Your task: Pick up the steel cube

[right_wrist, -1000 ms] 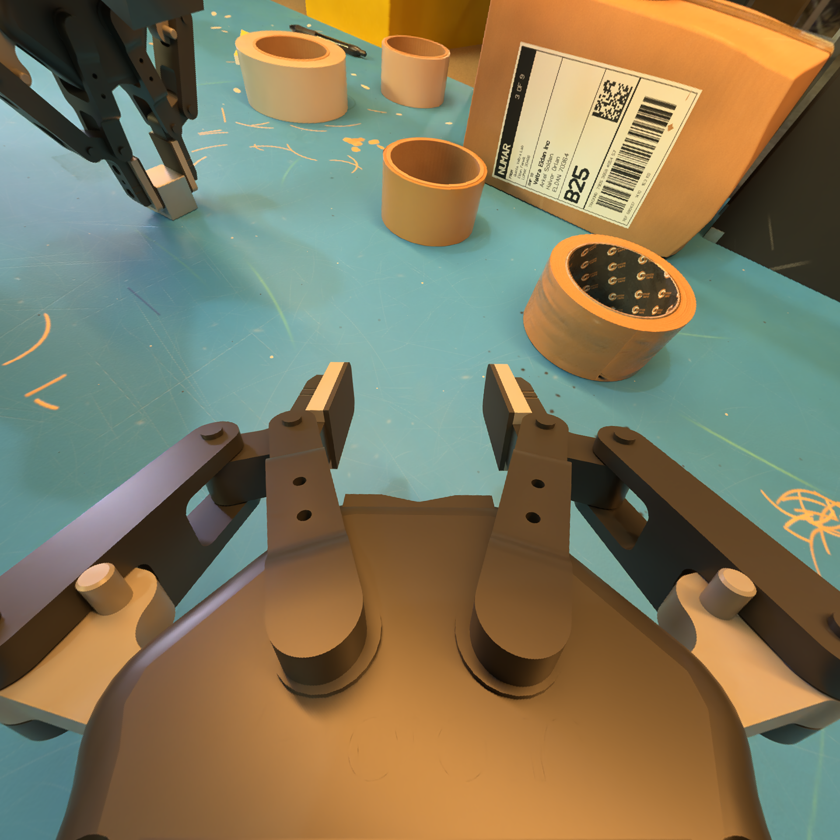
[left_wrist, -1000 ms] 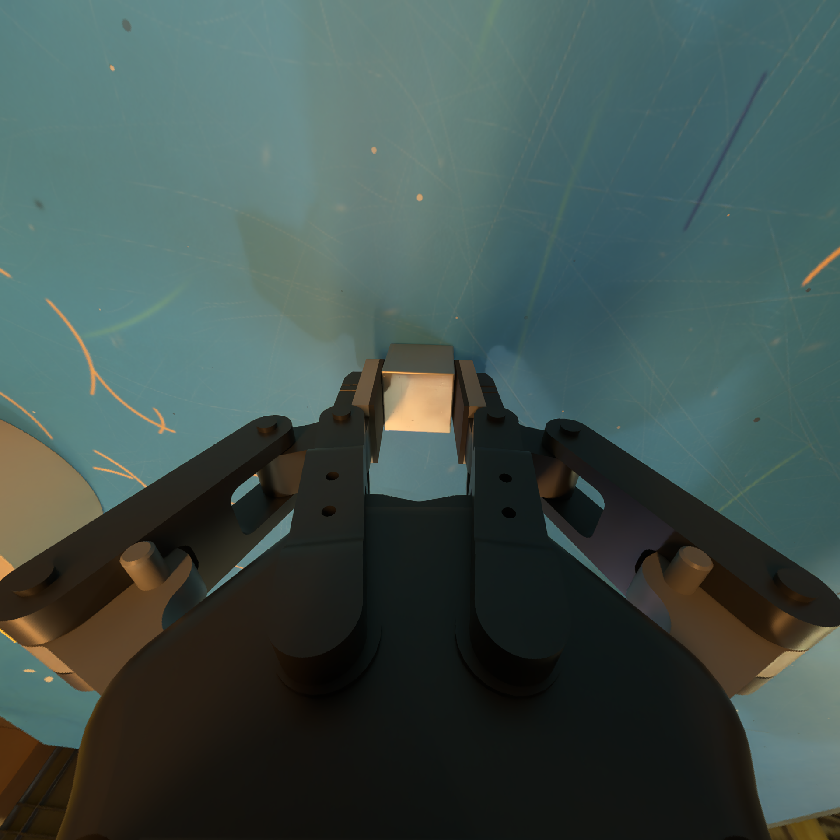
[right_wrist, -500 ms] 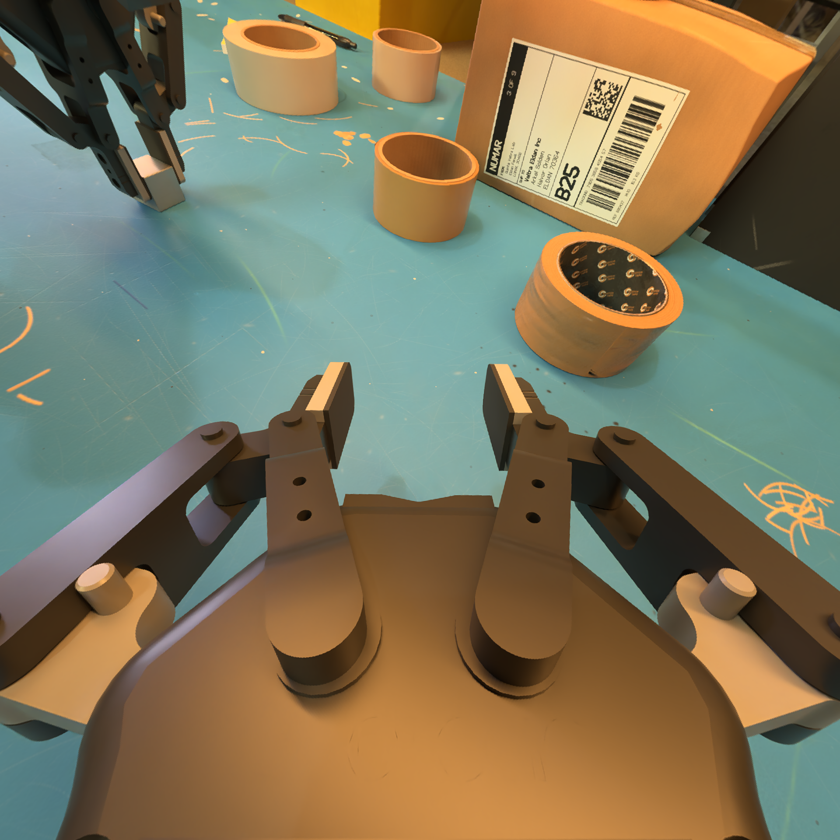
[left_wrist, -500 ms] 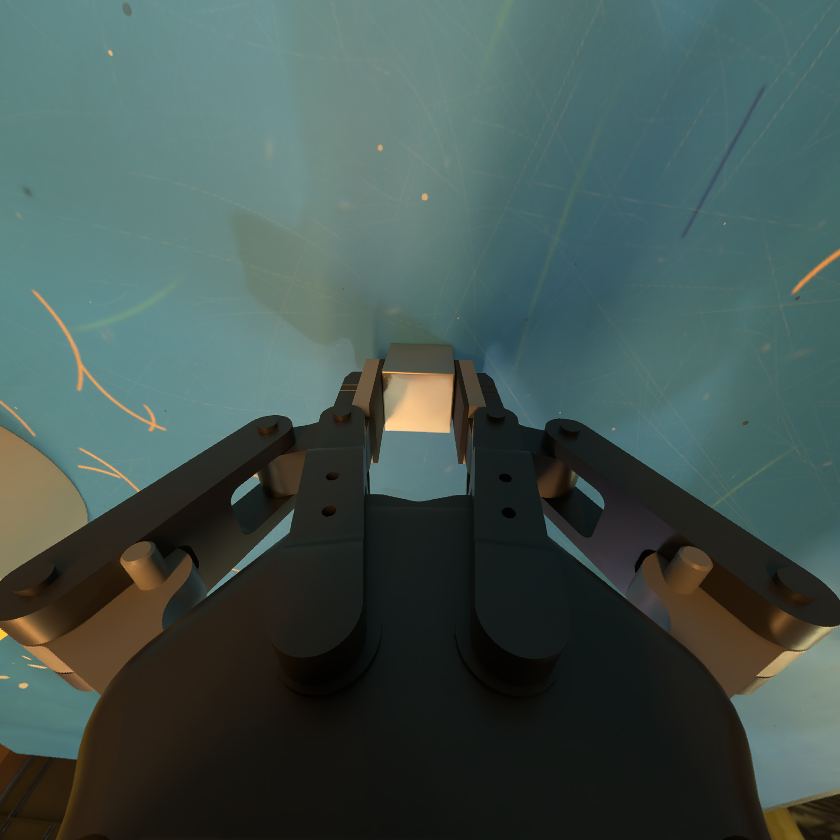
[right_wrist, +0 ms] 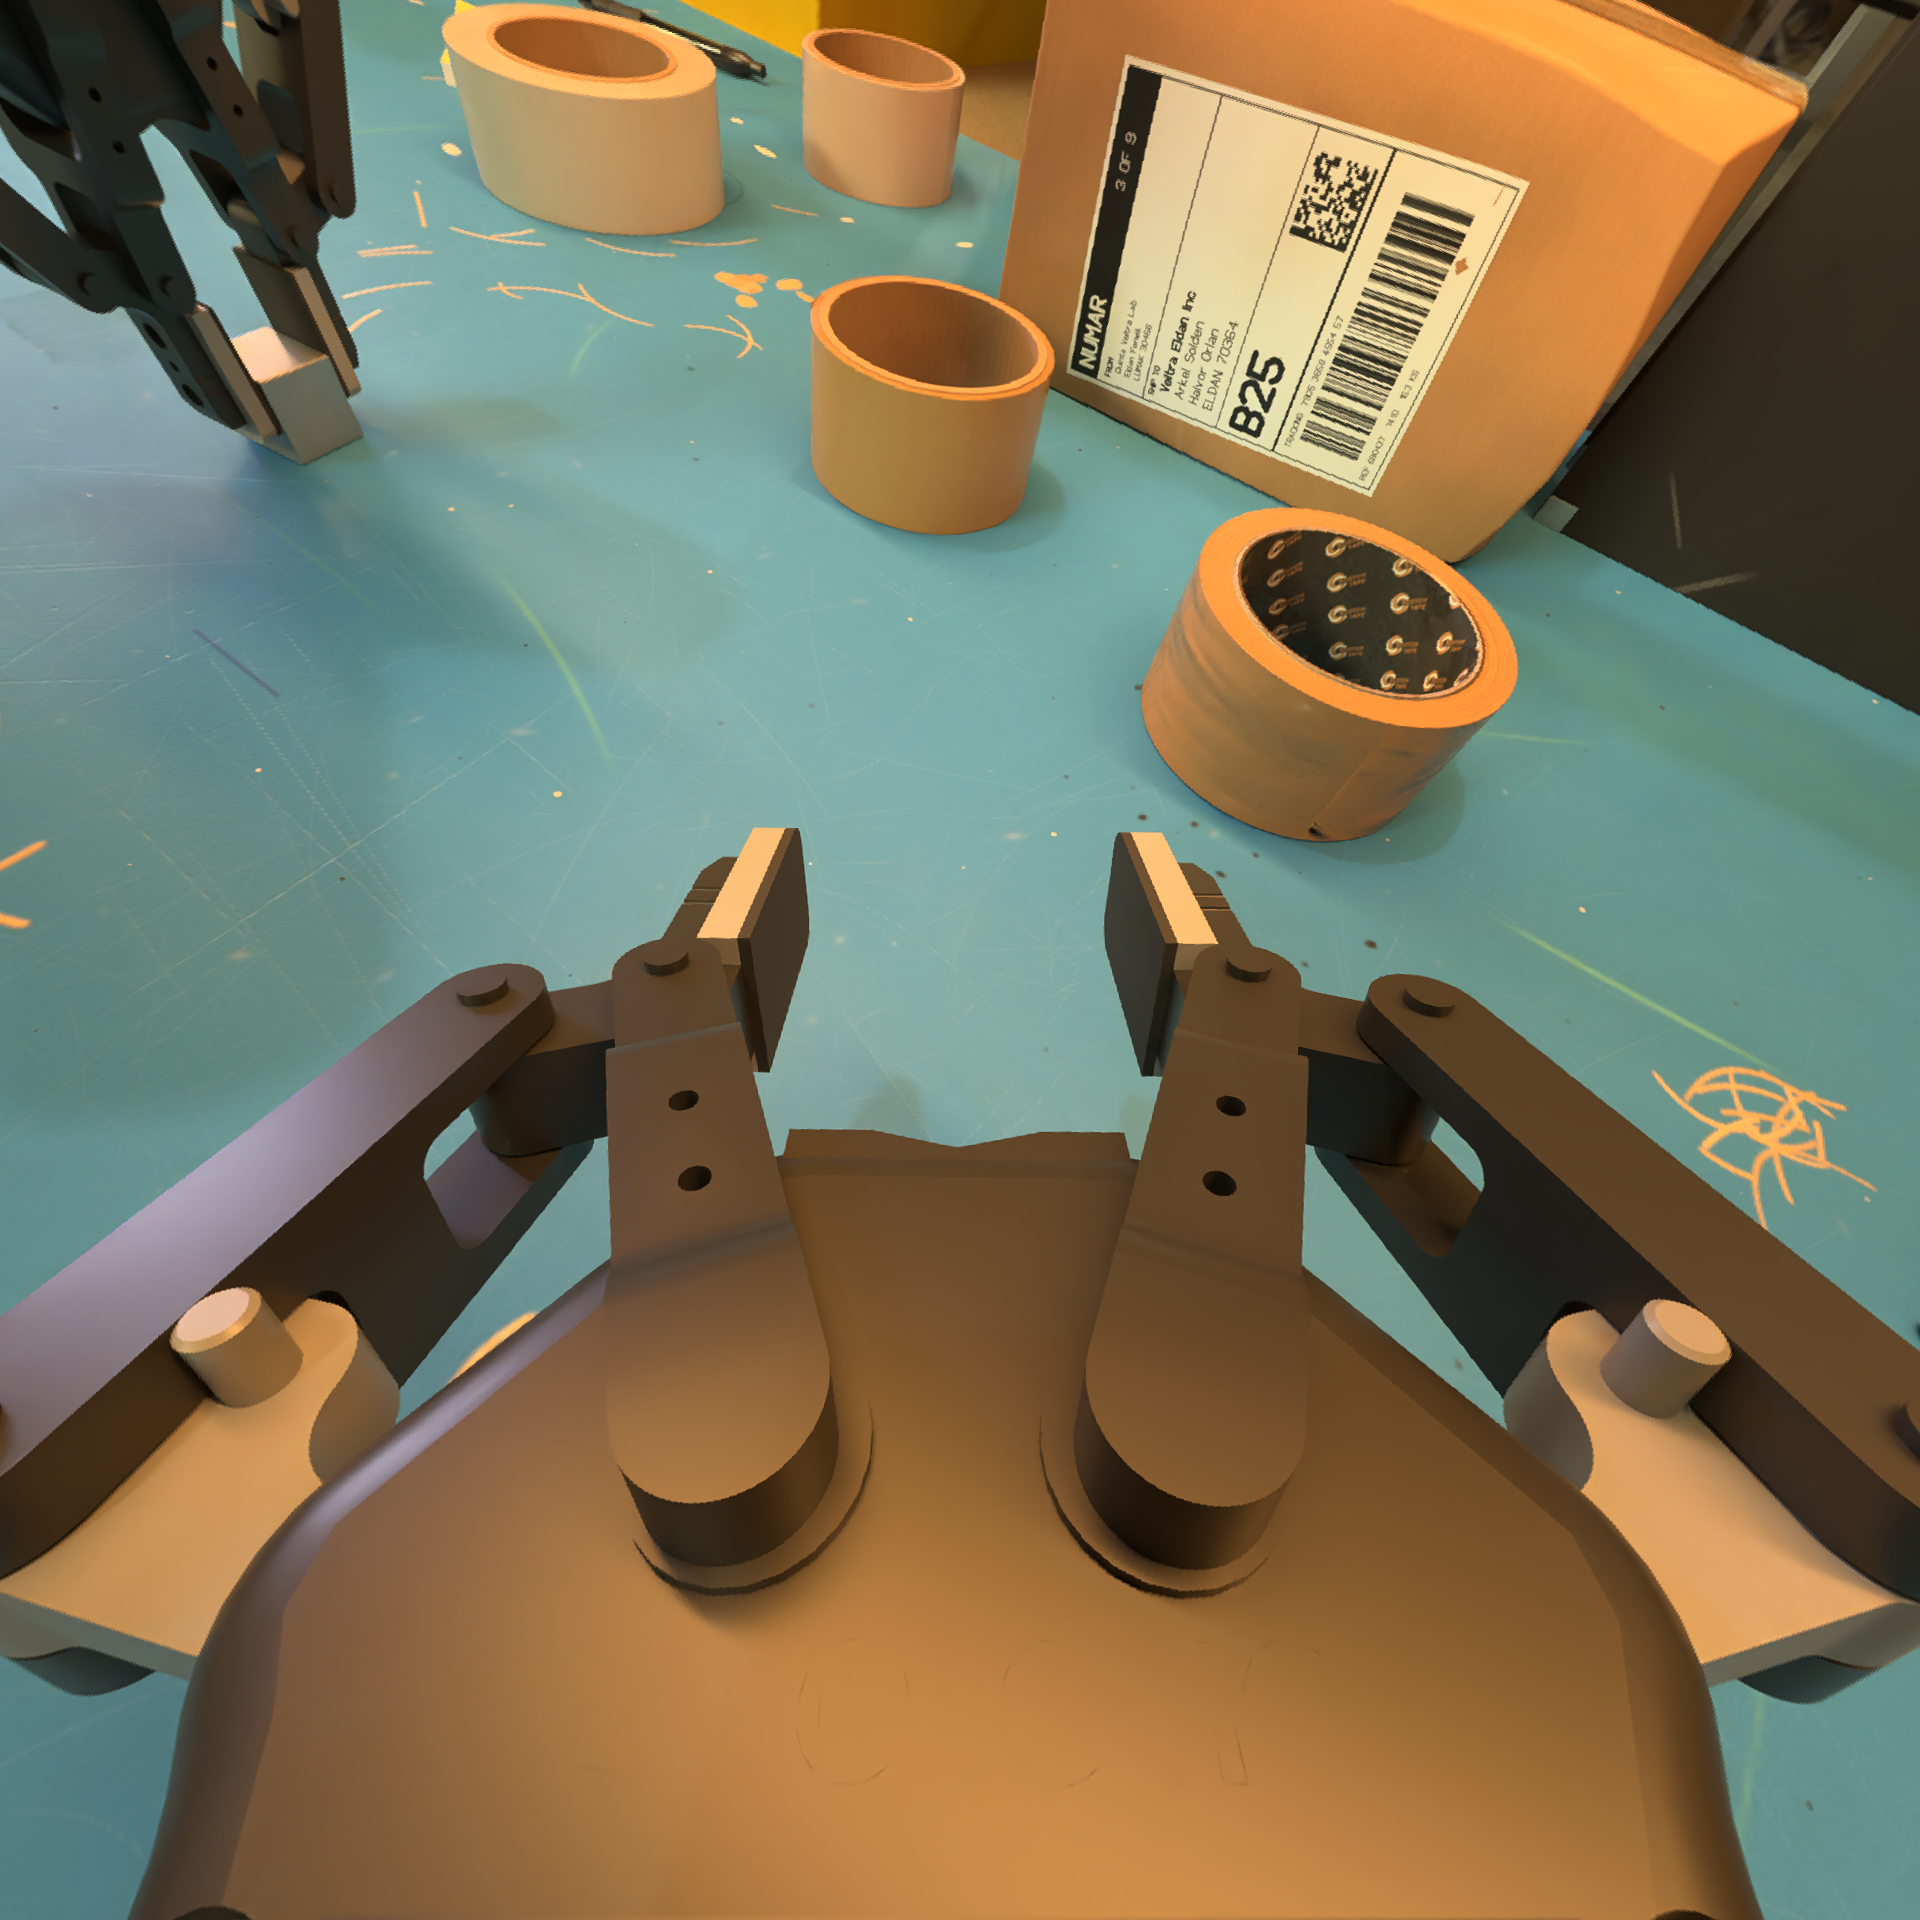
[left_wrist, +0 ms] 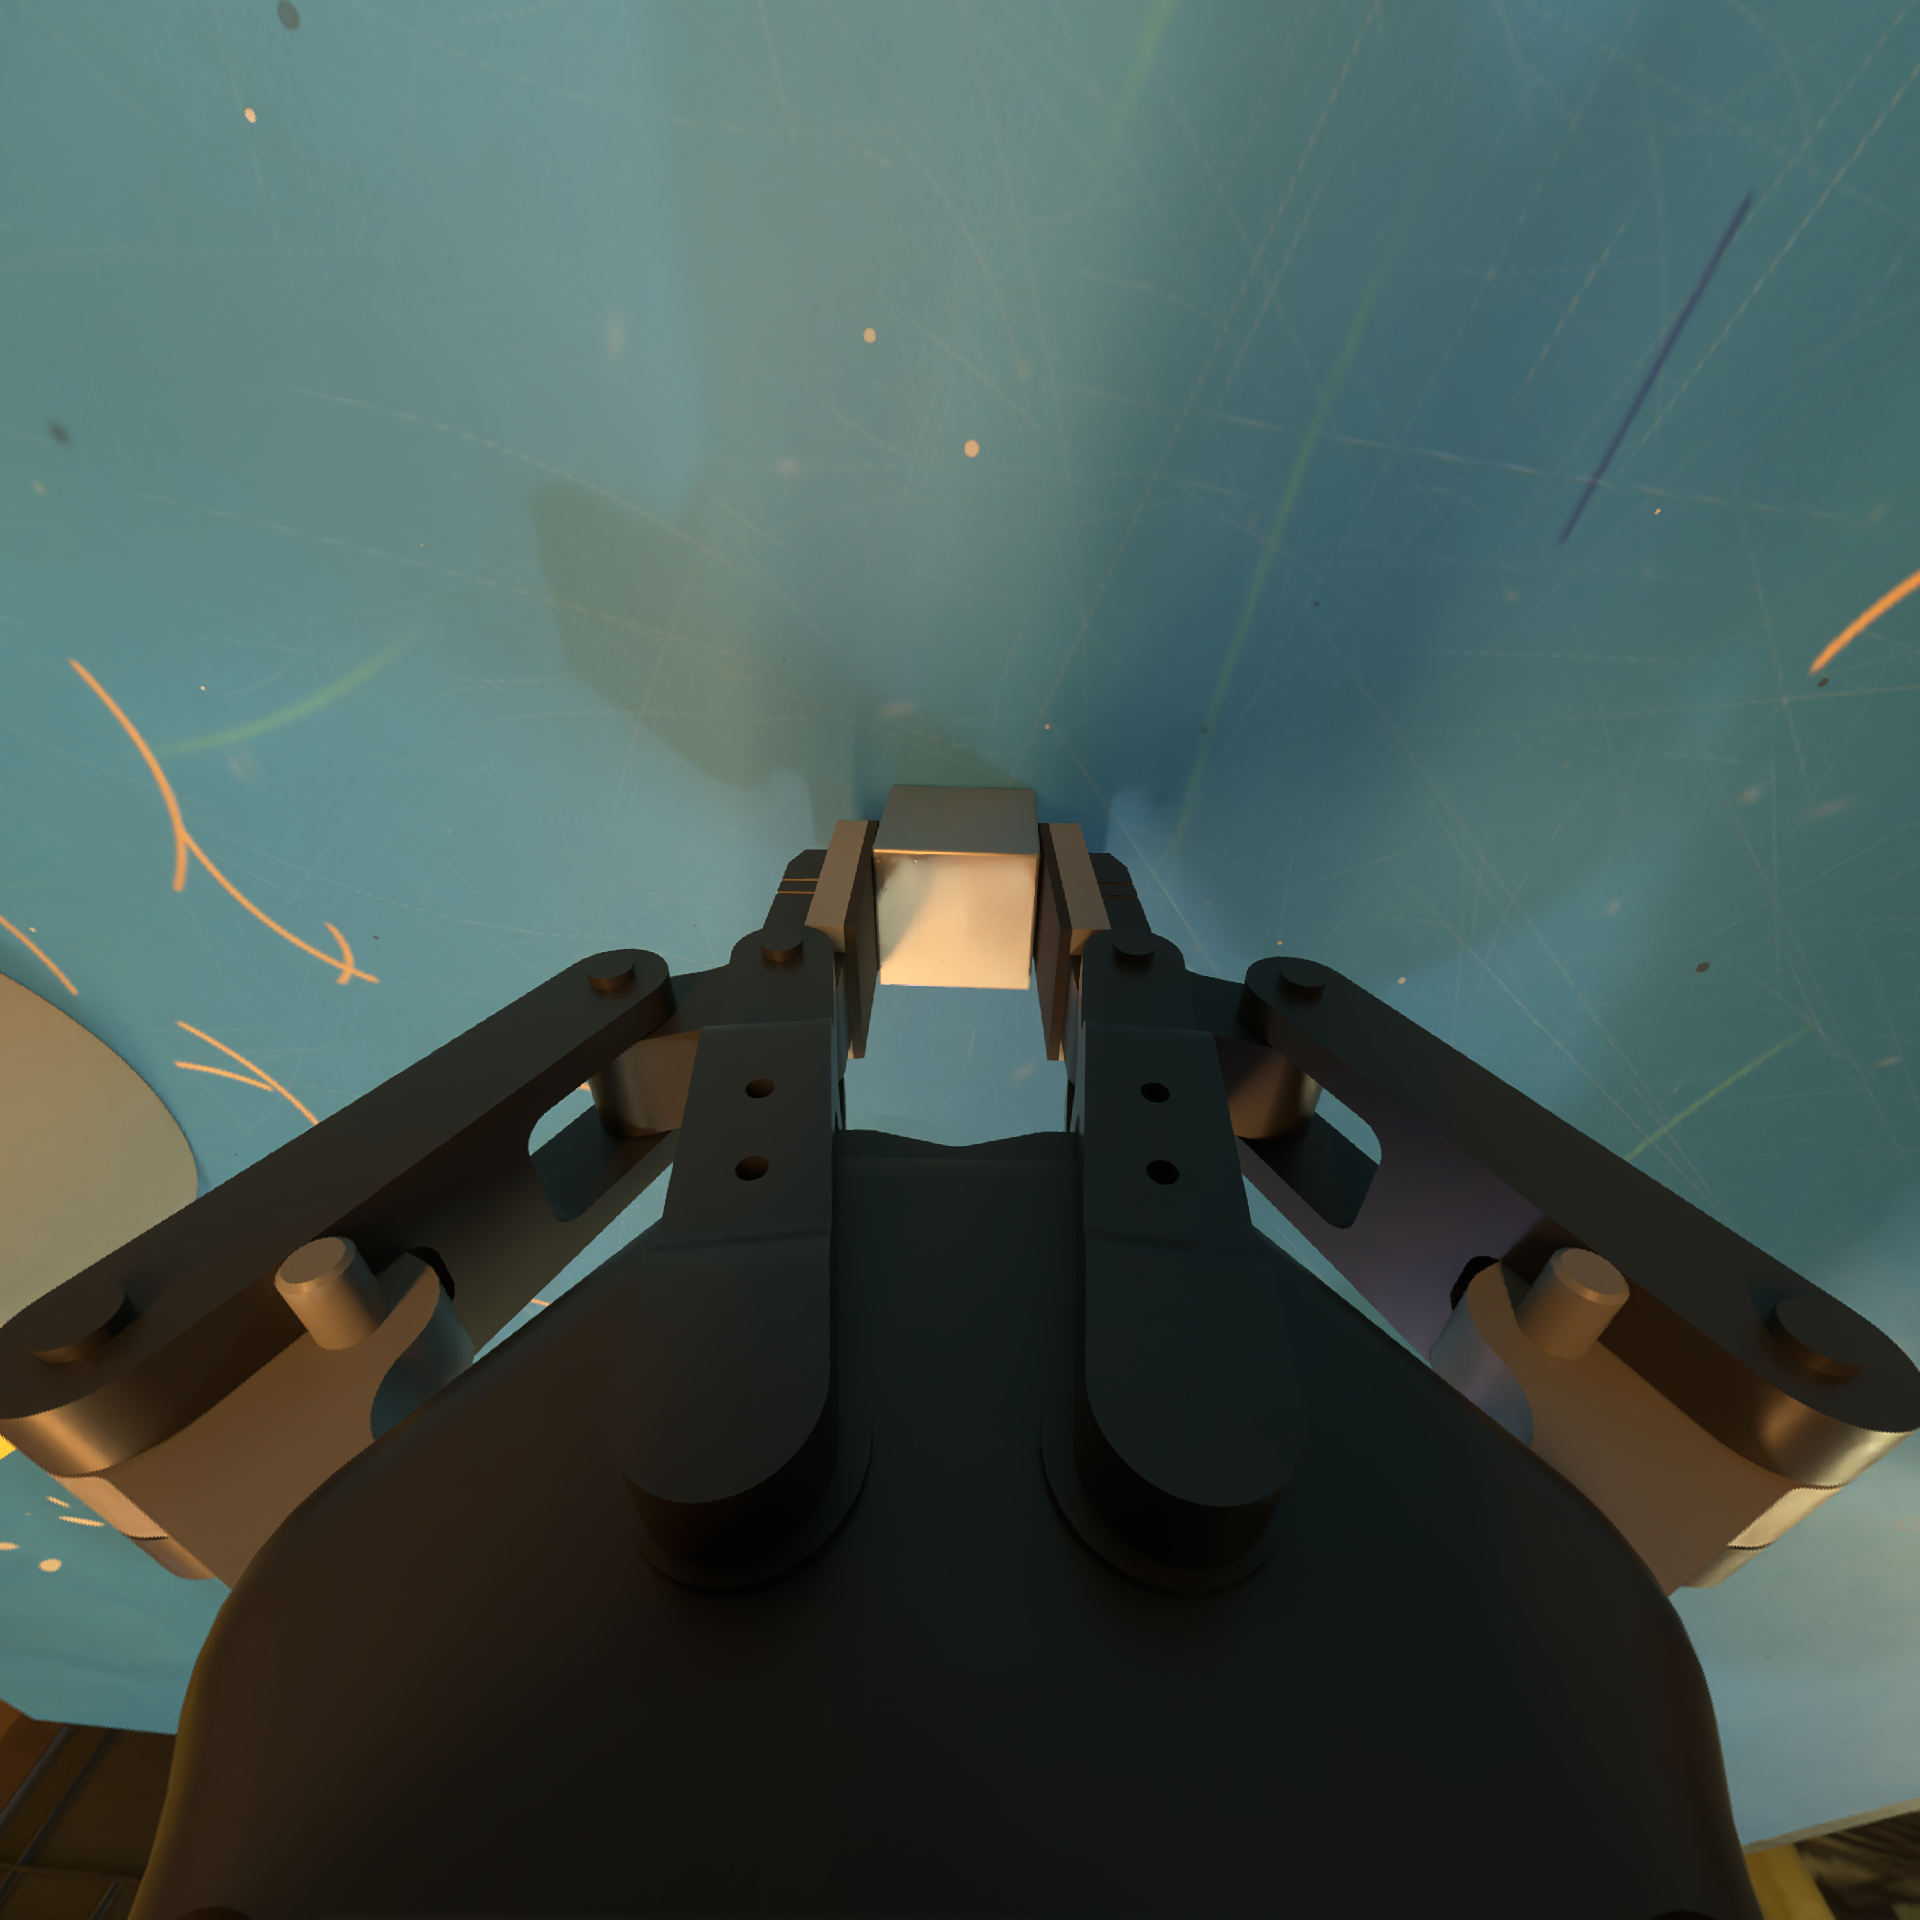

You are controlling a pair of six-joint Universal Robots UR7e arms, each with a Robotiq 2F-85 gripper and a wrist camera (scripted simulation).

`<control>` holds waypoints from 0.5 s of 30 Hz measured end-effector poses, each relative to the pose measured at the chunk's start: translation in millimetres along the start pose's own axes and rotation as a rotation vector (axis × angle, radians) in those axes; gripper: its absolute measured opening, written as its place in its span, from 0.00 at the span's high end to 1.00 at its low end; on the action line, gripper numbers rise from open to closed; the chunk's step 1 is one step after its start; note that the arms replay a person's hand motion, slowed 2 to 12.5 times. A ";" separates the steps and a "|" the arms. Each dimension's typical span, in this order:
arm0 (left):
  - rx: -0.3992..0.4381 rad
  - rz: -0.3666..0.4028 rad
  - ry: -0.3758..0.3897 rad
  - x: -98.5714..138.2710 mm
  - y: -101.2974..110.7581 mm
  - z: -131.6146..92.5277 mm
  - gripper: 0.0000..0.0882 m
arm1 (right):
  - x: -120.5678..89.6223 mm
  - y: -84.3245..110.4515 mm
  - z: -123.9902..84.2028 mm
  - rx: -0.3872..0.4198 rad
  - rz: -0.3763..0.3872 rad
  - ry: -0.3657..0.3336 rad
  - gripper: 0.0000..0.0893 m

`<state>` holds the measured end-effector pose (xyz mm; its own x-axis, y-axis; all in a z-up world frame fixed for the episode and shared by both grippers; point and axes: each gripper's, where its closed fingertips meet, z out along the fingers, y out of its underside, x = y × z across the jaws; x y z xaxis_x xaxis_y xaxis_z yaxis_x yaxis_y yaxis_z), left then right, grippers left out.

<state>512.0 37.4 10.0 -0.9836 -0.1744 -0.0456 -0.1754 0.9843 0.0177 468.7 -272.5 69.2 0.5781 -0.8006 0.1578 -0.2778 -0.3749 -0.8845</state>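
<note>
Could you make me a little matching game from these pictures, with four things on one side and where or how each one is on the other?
Things
1. steel cube
2. right gripper
3. tape roll with the dark patterned core
4. cardboard box with a white label

States
A. jaws apart, nothing between them
B. lying on the teal table, in front of the box
C. clamped between the left gripper's fingers
D. standing at the table's far edge, behind the tape rolls

Pairs: 1-C, 2-A, 3-B, 4-D
</note>
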 end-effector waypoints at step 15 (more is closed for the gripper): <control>-0.001 -0.007 -0.018 0.2 0.2 -0.2 0.70 | 6.7 5.8 1.4 -0.033 0.009 0.033 0.39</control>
<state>511.7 37.5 10.2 -0.9815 -0.1805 -0.0635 -0.1820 0.9831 0.0187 472.1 -279.4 64.5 0.5498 -0.8189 0.1644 -0.3082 -0.3819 -0.8713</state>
